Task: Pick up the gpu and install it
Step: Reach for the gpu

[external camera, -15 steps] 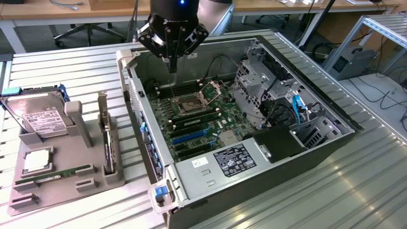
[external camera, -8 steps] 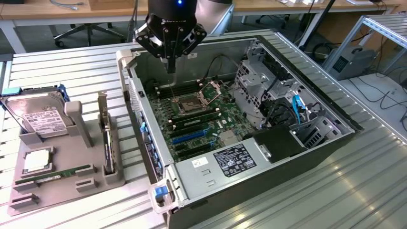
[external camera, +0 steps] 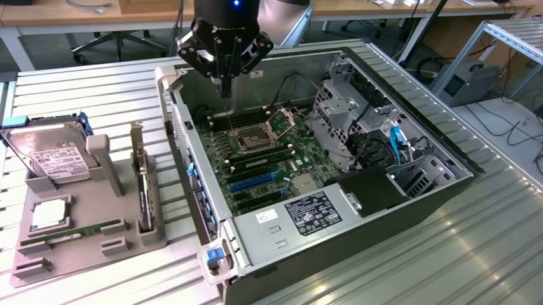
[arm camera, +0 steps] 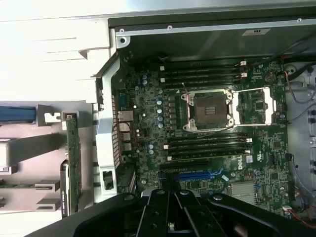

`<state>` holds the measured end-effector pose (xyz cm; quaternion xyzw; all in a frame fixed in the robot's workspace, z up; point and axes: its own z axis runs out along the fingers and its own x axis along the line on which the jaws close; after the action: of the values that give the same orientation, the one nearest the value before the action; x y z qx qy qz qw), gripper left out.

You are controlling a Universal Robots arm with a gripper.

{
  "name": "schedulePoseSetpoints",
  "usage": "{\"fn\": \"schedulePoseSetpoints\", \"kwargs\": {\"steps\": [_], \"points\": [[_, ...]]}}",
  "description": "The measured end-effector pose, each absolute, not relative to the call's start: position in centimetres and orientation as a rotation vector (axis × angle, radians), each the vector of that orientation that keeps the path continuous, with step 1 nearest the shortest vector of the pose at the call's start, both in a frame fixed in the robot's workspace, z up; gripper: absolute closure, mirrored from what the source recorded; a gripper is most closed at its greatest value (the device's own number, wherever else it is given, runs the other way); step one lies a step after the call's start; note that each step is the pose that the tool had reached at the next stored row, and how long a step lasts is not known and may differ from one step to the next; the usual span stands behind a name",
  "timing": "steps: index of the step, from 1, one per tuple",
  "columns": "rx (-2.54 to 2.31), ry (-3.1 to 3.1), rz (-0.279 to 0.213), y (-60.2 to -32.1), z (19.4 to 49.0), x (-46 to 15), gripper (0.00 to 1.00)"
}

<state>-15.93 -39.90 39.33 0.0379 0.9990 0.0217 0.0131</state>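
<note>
With the claw shut and empty above the case, and the gpu upright in its rack at seven o'clock from it in the exterior view, a clean pick likely needs the jaws spread and squared across the card's top edge.

A big silver table made of long metal strips with grooves between them fills most of the room, and bright light shines off the strips so they look almost white. Behind it stands a long wooden desk with white legs, and under the desk is the wheeled foot of an office chair on a dark grey floor. At the exterior view's right are a silver metal frame, a grey box and loose black cables on a paler floor.
</note>
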Motion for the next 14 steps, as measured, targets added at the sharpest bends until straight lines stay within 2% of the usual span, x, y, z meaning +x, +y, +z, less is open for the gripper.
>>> {"fn": "schedulePoseSetpoints", "kwargs": {"steps": [14], "points": [[0.118, 3.112, 0.068, -39.89, 39.33, -16.74, 0.89]]}}
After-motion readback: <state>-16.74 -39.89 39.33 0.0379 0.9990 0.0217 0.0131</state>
